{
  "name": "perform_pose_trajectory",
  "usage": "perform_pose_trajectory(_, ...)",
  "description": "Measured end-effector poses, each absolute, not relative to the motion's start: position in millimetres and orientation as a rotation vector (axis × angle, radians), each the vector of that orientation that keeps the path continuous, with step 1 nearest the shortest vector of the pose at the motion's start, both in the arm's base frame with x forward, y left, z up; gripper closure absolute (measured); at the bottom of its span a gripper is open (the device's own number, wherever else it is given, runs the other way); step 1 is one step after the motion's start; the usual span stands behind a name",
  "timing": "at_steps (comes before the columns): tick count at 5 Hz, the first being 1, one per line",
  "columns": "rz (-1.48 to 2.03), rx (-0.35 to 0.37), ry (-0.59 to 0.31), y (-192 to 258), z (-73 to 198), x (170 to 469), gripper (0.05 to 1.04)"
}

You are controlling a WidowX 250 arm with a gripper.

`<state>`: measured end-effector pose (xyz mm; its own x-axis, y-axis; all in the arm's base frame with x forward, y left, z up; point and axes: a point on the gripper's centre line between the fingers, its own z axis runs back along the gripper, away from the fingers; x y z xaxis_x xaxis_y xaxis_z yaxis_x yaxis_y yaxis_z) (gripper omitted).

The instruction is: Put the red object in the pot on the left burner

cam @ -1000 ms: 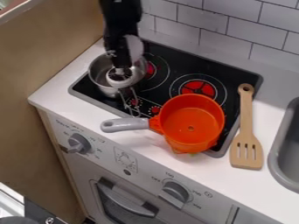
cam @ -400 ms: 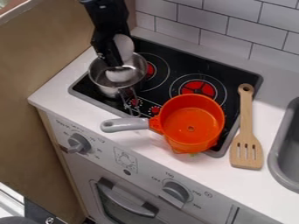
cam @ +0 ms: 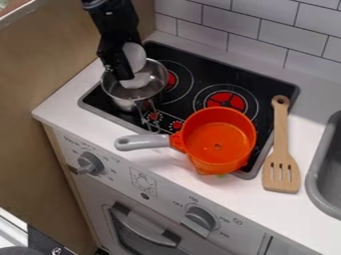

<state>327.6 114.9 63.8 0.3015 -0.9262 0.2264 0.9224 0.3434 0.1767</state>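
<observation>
Slanting down from the upper left, the gripper (cam: 122, 75) hangs at the metal pot (cam: 156, 77) — spread or pinching, I can't tell.

The fingers (cam: 120, 67) hide part of the white object (cam: 135, 56) and the steel pot's (cam: 160, 79) rim. Above them the arm (cam: 116, 20) is cut off; well apart, toward picture-right, so is the sink (cam: 318, 187), and something green (cam: 222, 175) is mostly hidden

just one cam, up high, angled down at the gripper (cam: 124, 74) and the stovetop (cam: 206, 74) under it, fairly close
</observation>
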Motion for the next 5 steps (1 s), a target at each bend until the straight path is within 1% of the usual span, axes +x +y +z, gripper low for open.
perform_pose_trajectory(1,-1.227,0.013,-0.312,114.6,63.5,327.6,0.183)
perform_pose_trajectory(2,-1.210,-0.006,-0.297,112.5,56.5,324.2,0.077)
perform_pose_trajectory(5,-1.166,-0.020,-0.267,96.5,49.1,323.0,0.083)
